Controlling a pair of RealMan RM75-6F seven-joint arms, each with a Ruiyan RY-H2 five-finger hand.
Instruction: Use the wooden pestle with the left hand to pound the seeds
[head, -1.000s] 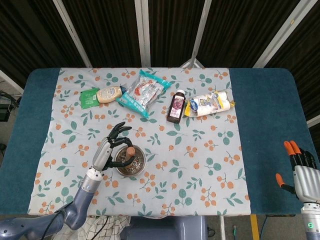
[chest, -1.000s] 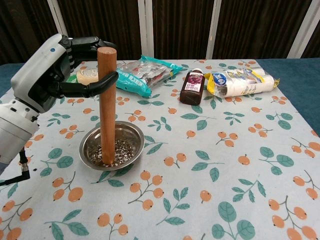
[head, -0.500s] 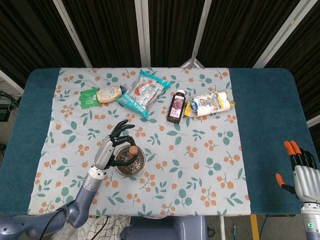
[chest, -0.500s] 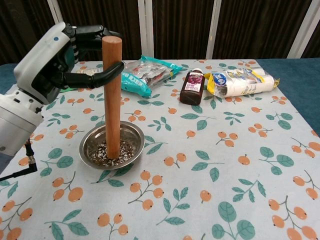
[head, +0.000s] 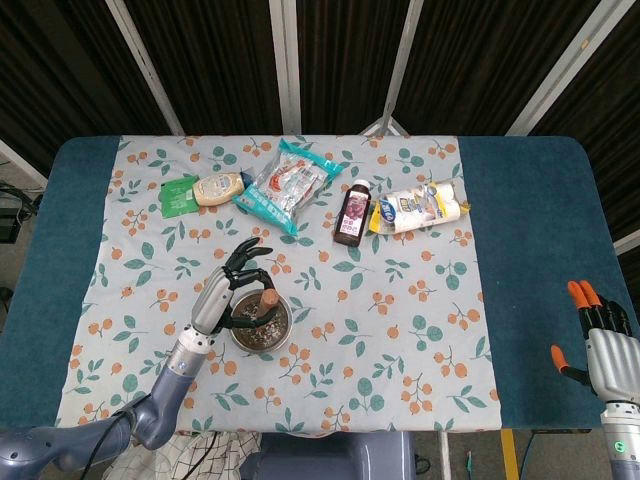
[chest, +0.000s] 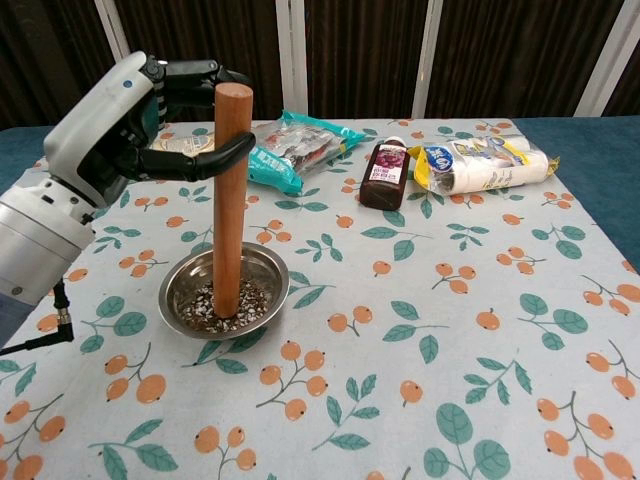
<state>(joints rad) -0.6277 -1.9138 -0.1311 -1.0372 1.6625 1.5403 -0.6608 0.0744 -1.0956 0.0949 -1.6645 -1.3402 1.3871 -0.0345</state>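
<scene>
Pestle: the wooden pestle (chest: 231, 200) stands nearly upright, its lower end down among the seeds (chest: 212, 307) in the steel bowl (chest: 272, 281); its top rises well above the rim.
Bowl: sits on the flowered tablecloth (chest: 480, 330), towards the robot's left and near the front edge; in the head view the bowl (head: 281, 338) shows with the pestle's top (head: 268, 298) over it.
Left hand: the left hand (chest: 125, 125) grips the pestle near its upper end, thumb hooked across the front of the shaft and only the nearest fingers curled to it, the others stretched out clear of it; palm and wrist lie to the left of the pestle. Head view shows the same hand (head: 222, 297) beside the bowl.
Right hand: the right hand (head: 603, 345) hangs off the table's right front corner, fingers apart, holding nothing.
Far side: a sauce bottle (chest: 175, 150), a snack bag (chest: 290, 140), a dark bottle (chest: 384, 172) and a wrapped pack (chest: 480, 165) lie in a row, well apart from the bowl.
</scene>
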